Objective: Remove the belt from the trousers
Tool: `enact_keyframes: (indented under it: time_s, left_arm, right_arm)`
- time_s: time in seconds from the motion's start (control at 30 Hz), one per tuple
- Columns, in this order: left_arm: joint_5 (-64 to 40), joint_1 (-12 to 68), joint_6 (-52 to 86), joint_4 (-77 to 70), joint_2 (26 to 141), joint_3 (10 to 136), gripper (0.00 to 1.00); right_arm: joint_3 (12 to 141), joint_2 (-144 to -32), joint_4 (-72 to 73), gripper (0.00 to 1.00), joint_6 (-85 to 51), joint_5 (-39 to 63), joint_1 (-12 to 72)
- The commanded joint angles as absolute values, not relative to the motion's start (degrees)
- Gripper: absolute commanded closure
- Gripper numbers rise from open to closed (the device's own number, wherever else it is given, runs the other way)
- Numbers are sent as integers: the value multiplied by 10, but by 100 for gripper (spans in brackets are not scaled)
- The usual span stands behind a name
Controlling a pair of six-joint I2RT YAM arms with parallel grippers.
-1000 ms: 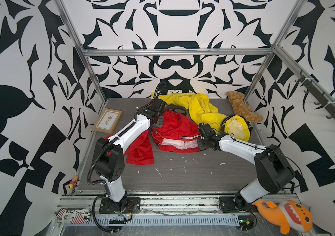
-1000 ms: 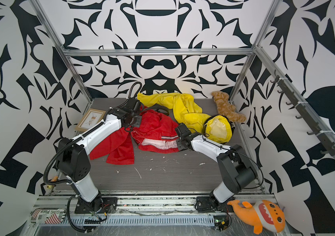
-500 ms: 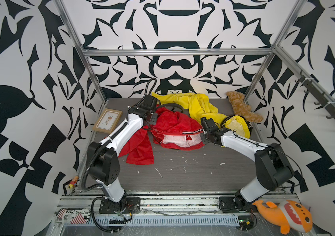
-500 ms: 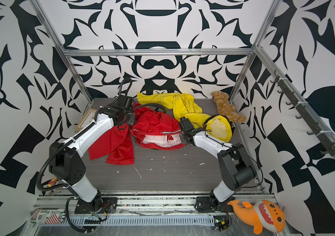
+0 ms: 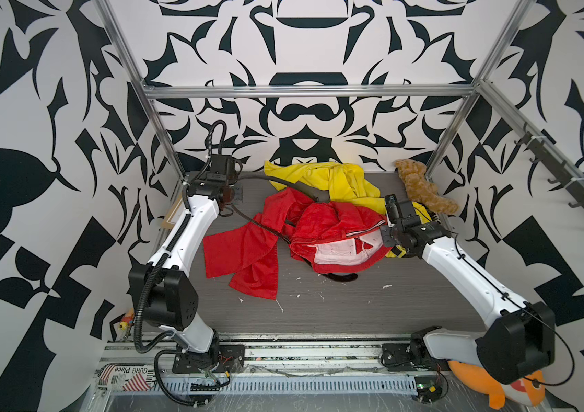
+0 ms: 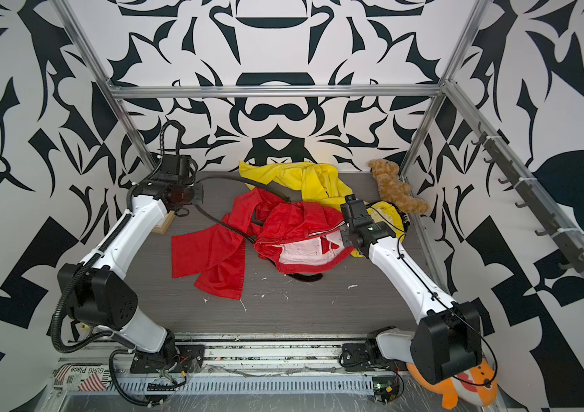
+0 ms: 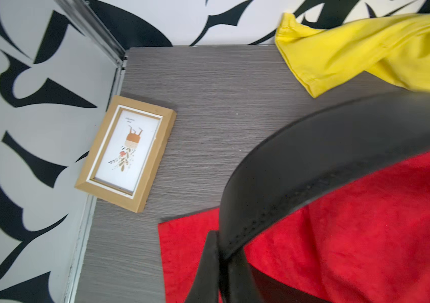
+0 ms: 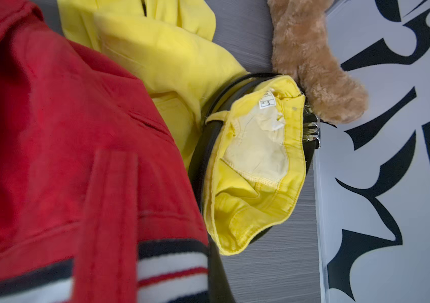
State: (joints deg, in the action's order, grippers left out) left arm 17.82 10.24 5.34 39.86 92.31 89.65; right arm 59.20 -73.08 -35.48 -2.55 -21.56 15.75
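The red trousers (image 5: 329, 228) with striped trim lie bunched mid-table, legs spread to the left. A black belt (image 5: 258, 224) runs from them to my left gripper (image 5: 233, 194) at the back left, which is shut on it. In the left wrist view the belt (image 7: 313, 147) arcs away from the closed left gripper (image 7: 221, 262) over red cloth. My right gripper (image 5: 385, 235) is shut on the red trousers' striped waistband (image 8: 172, 265) at their right end. The yellow trousers (image 5: 340, 178) lie behind, with a second black belt (image 8: 200, 147) around their waist.
A wooden picture frame (image 7: 127, 152) lies against the left wall beside my left arm. A brown teddy bear (image 5: 422, 189) sits in the back right corner, touching the yellow waistband. An orange plush (image 5: 497, 388) lies off the table's front right. White crumbs dot the grey table (image 5: 354, 306).
My left gripper has pulled back and left, drawing the belt out of the red trousers. My right gripper has shut on the striped waistband and moved right, stretching the trousers.
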Motion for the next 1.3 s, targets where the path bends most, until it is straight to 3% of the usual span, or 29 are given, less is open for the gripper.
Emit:
enact_keyframes:
  time_s: [0.0,0.33,0.5,0.7,0.73,0.77,0.8,0.87,0.93,1.1,1.27]
  left_arm:
    - [214,77,33,389,928,936,100]
    - [293,55,-19,370,995,980,100]
    - [256,55,2,386,1043,990,100]
    - [219,107,48,387,1064,933,100]
    - [216,112,54,387,1067,925,86]
    - [214,118,61,392,1071,918,60]
    - [212,122,67,398,1075,914,39]
    - [208,134,75,418,1071,912,18]
    - [211,160,75,426,1053,901,9]
    - [291,296,11,436,985,873,3]
    - [207,412,-150,376,921,777,1]
  right_arm:
    - [604,-710,-373,100,-20,-253,138]
    - [614,-688,-396,100,2,-267,54]
    - [620,-677,-394,100,0,-240,42]
    - [621,-677,-395,100,-14,-205,42]
    - [621,-677,-394,100,-15,-203,42]
    - [621,-678,-394,100,-15,-200,42]
    - [622,-679,-395,100,-15,-198,42]
    - [622,-679,-395,100,-13,-194,42]
    - [623,-680,-396,100,-12,-191,42]
    - [619,-682,-390,100,-14,-182,42]
    - [615,-685,-381,100,-15,-171,42]
